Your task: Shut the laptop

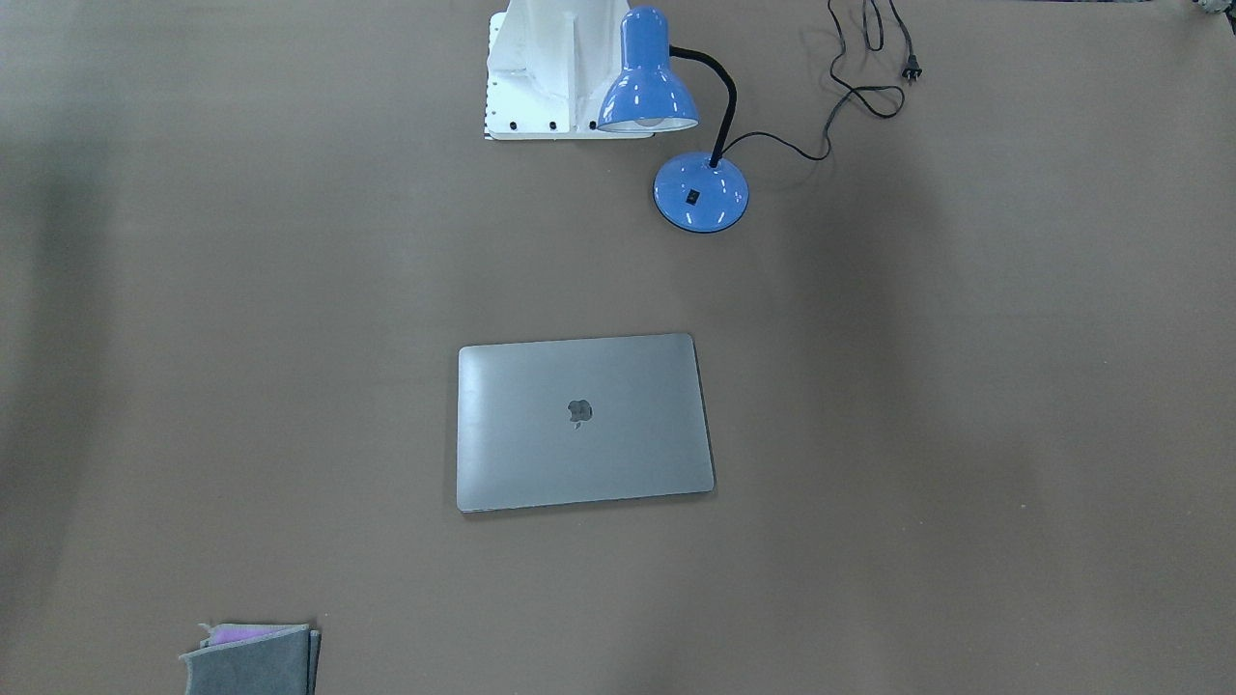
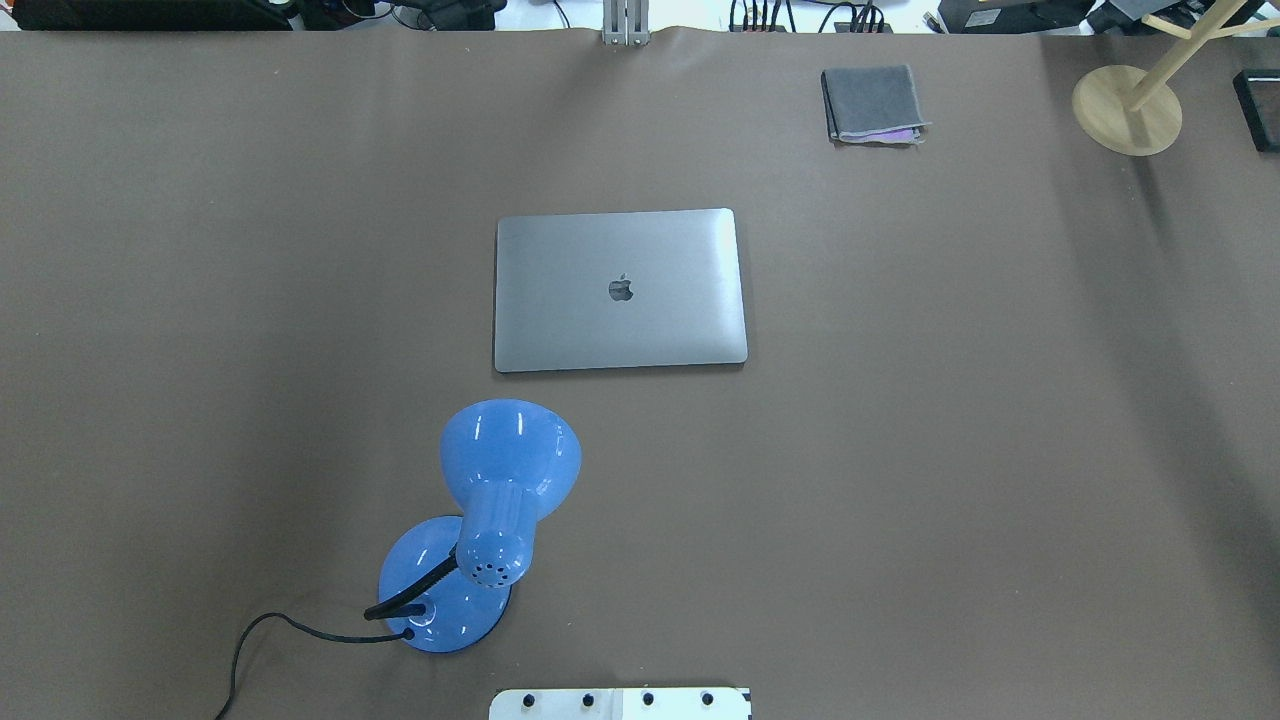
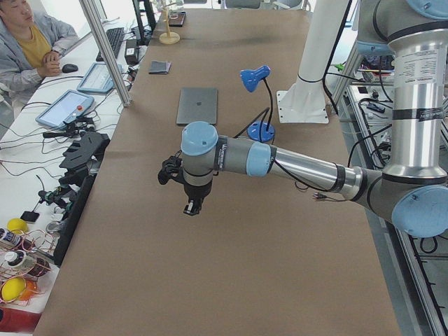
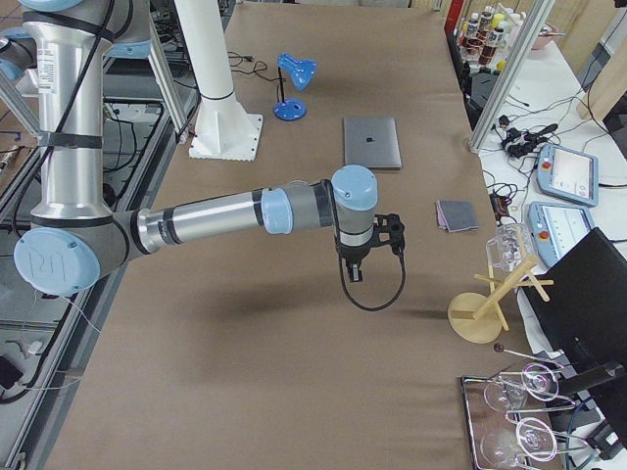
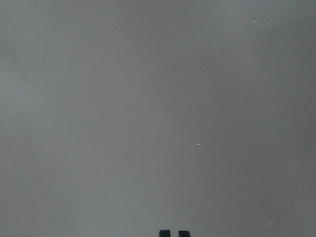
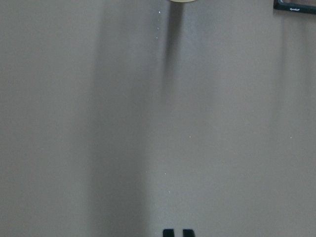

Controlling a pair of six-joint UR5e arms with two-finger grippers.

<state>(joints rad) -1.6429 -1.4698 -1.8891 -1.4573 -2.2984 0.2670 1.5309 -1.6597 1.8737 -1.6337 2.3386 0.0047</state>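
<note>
The space-grey laptop point(image 2: 620, 290) lies flat in the middle of the brown table with its lid down and the apple logo up. It also shows in the front-facing view point(image 1: 583, 422), the exterior left view point(image 3: 197, 106) and the exterior right view point(image 4: 371, 142). Screen and keys are hidden. My left gripper point(image 3: 190, 208) hangs above bare table far off the laptop's left. In the left wrist view its fingertips point(image 5: 165, 233) stand close together, holding nothing. My right gripper point(image 4: 353, 274) hangs far off the laptop's right, its fingertips point(image 6: 169, 232) likewise together and empty.
A blue desk lamp point(image 2: 490, 520) with a black cord point(image 2: 250, 650) stands between the laptop and the robot base point(image 2: 620, 703). A folded grey cloth point(image 2: 870, 103) and a wooden stand point(image 2: 1127, 108) are at the far right. An operator point(image 3: 28, 49) sits beside the table.
</note>
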